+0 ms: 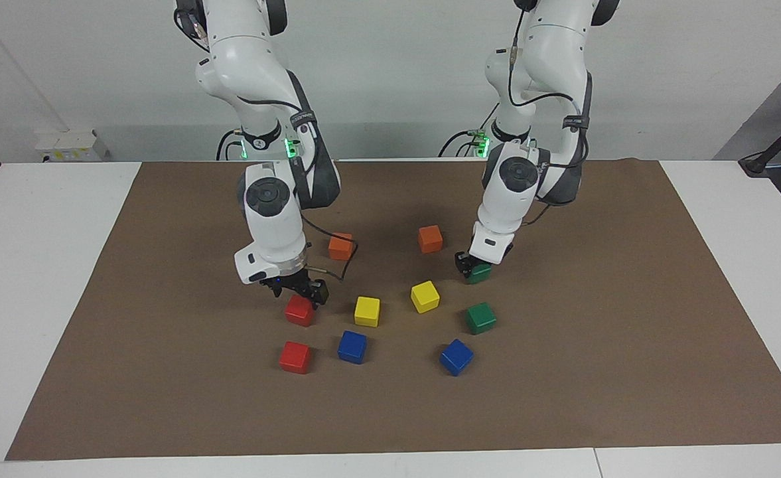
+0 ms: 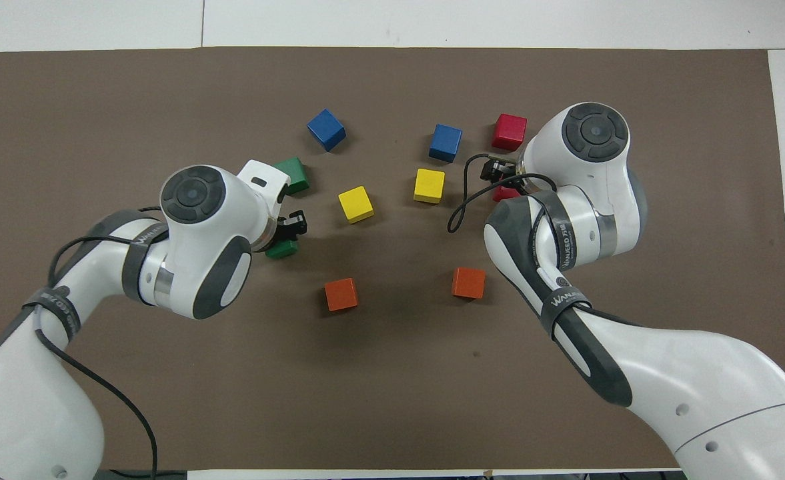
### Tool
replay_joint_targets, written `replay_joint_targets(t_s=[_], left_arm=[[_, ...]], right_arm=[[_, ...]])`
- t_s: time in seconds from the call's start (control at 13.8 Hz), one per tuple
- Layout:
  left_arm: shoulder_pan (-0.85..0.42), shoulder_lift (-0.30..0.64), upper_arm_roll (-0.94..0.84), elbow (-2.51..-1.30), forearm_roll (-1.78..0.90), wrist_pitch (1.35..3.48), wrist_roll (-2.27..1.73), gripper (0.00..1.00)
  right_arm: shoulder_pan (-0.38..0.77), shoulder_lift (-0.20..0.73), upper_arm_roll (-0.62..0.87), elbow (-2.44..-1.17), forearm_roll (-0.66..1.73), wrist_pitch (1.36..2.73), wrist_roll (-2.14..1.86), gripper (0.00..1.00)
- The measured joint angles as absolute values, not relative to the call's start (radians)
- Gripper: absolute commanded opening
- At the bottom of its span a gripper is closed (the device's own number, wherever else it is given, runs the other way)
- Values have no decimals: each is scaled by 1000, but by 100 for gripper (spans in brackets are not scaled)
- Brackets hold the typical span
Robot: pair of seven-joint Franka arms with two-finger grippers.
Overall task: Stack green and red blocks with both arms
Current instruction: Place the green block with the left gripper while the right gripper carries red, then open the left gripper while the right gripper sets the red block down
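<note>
Reaching down over the brown mat (image 1: 164, 398) on the tabletop (image 1: 45, 265), the left gripper (image 1: 473, 267) has its jaws around the green block nearer the robots (image 1: 480, 273), which sits on the mat; whether they already press it I cannot tell. The second green block (image 1: 480, 318) lies just farther out, toward the left arm's end. Between the arms sit two orange cubes (image 1: 430, 239), two yellow cubes (image 1: 425, 296) and two blue cubes (image 1: 456, 356). The right gripper (image 1: 300, 291) hangs right above the nearer red block (image 1: 299, 311), jaws over its top edge; they stand wide open. The other red block (image 1: 295, 357) rests farther from the robots, near a blue cube.
</note>
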State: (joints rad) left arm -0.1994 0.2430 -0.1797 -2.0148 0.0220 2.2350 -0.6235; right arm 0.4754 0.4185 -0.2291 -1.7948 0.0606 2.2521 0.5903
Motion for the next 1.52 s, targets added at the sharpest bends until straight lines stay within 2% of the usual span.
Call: replay_joint_targets(t_s=[0.29, 0.36, 0.43, 0.51, 0.58, 0.65, 0.72, 0.79, 1.16, 1.23, 1.3, 1.52], left_arm=[[40, 186, -165, -1966, 23, 2133, -208, 0], [79, 184, -164, -1965, 23, 2137, -141, 0], [102, 185, -164, -1965, 23, 2142, -93, 0], [118, 188, -164, -1966, 23, 2147, -43, 0], [131, 197, -164, -1967, 23, 2151, 9, 0], [149, 210, -164, -1969, 23, 2167, 59, 0], [164, 225, -164, -1969, 23, 2182, 87, 0], [175, 240, -164, -1970, 23, 2197, 102, 0], [190, 295, -165, -1972, 23, 2244, 115, 0], [190, 296, -166, -1978, 23, 2254, 115, 61], [190, 296, -167, -1985, 23, 2263, 115, 100], [190, 296, -168, -1983, 23, 2269, 116, 100]], right_arm=[[477, 429, -230, -1833, 61, 2304, 580, 100], [478, 434, -230, -1835, 61, 2308, 580, 96], [478, 436, -230, -1836, 61, 2315, 579, 87], [478, 438, -230, -1839, 61, 2322, 573, 73], [478, 439, -230, -1842, 61, 2329, 563, 53], [478, 439, -230, -1847, 61, 2338, 555, 38], [478, 440, -230, -1852, 61, 2348, 552, 13], [478, 440, -230, -1857, 61, 2359, 551, 0], [476, 440, -231, -1859, 61, 2366, 518, 0], [474, 438, -232, -1855, 61, 2359, 504, 0], [468, 430, -234, -1848, 59, 2333, 483, 0], [416, 351, -241, -1829, 59, 2212, 367, 0]])
